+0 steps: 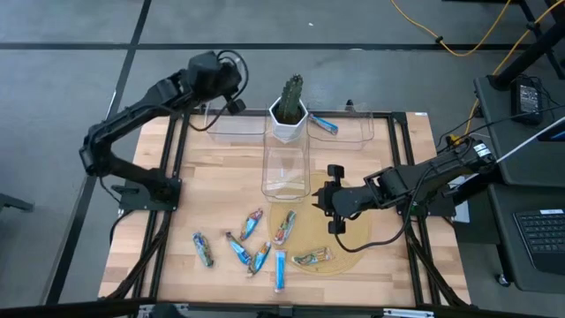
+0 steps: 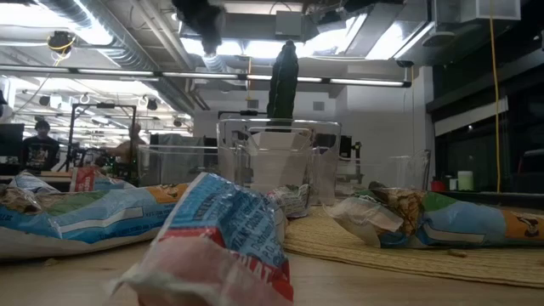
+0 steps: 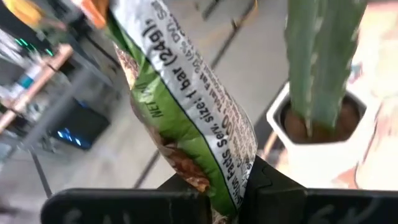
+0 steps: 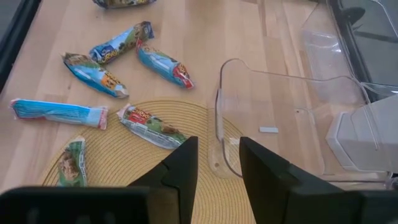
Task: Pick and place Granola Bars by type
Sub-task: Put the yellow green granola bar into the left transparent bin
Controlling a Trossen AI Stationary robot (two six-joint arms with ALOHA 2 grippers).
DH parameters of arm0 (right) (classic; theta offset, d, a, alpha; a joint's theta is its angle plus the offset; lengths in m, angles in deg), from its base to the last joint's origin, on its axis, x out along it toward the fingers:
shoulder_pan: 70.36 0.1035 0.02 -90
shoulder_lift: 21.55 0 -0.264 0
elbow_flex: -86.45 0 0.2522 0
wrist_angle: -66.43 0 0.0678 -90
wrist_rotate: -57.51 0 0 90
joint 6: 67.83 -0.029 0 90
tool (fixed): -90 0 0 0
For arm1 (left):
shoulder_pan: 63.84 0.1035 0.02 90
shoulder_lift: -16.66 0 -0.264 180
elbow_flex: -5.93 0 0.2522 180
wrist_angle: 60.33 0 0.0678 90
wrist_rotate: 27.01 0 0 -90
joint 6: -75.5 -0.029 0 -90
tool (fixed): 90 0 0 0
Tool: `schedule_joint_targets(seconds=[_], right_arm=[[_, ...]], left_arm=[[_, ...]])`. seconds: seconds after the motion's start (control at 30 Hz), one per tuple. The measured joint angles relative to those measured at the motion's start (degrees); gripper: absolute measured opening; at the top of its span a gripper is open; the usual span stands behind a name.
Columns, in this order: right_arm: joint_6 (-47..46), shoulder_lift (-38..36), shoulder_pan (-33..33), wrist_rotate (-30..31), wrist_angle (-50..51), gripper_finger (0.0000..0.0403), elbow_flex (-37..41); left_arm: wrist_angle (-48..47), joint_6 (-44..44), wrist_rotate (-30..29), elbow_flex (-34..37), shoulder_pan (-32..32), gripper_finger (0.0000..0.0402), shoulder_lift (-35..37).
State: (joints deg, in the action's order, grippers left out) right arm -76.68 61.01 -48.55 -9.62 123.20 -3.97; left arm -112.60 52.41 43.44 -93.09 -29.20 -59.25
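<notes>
Left gripper (image 1: pixel 231 104): hanging above the far edge of the table (image 1: pixel 216 190), over the clear bin at the far left (image 1: pixel 231 124), its fingers pinching a green-wrapped granola bar (image 3: pixel 186 118) by the lower end, the bar standing up between them. Right gripper (image 1: pixel 328 199): hovering over the round woven mat (image 1: pixel 353 231) toward the right side, its fingers (image 4: pixel 186 163) standing a little apart and gripping nothing. Granola bars on the table: seven are lying loose toward the near edge, a green-and-blue one (image 1: pixel 203 249) nearest the left edge, three blue ones (image 1: pixel 238 249) clustered near the middle, a blue one (image 1: pixel 279 270) closest to the near edge, and two more on the mat, one (image 1: pixel 283 227) at its left rim and one (image 1: pixel 312 257) at its near rim. One blue bar (image 1: pixel 323 125) is lying in the clear bin at the far right (image 1: pixel 357 131). Surroundings: a white hexagonal pot (image 1: pixel 288 122) holding a cactus (image 1: pixel 291 91) is standing at the far edge between the two far bins; a tall clear bin (image 1: pixel 284 168) is sitting just in front of the pot, in the middle of the table, touching the mat's far rim and standing between the right gripper and the left half of the table. In the low view the near bars are filling the foreground and hiding much of the tabletop.
</notes>
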Motion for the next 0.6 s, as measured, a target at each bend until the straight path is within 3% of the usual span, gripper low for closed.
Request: schedule_joint_targets(seconds=[0.6], right_arm=[[-1.3, 0.0, 0.6, 0.0, 0.0, 0.0121, 0.0]], left_arm=[[-5.3, -1.3, 2.9, 0.0, 5.8, 0.0021, -12.3]])
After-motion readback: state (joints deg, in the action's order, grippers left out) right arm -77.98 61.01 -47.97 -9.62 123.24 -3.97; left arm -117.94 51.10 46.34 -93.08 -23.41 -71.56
